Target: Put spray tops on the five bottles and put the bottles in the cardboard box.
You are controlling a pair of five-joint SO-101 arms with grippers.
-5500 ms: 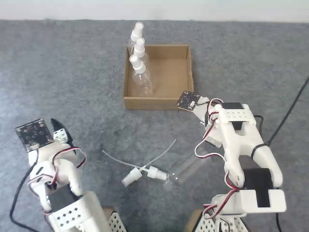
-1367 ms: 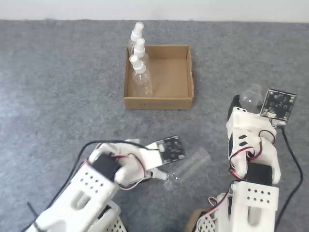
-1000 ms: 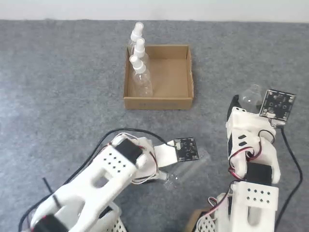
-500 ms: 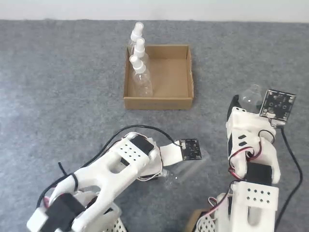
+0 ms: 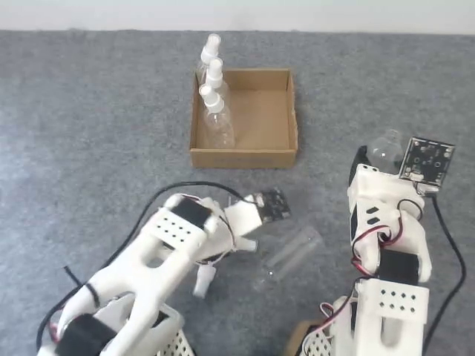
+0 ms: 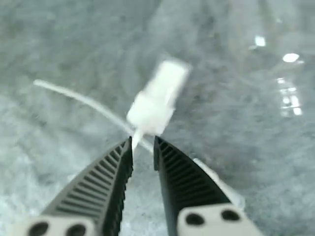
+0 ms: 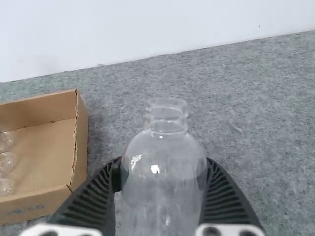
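High camera overlooks table and cardboard box; wrist cameras sit close behind their tools, right sharing the box.

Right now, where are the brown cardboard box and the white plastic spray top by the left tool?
brown cardboard box (image 5: pixel 245 158): high view, front wall.
white plastic spray top (image 6: pixel 155 105): left wrist view, its body.

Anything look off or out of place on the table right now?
Yes: one uncapped bottle lies on its side on the carpet in front of the cardboard box, and a loose spray top lies nearby. Three capped bottles stand upright in the box.
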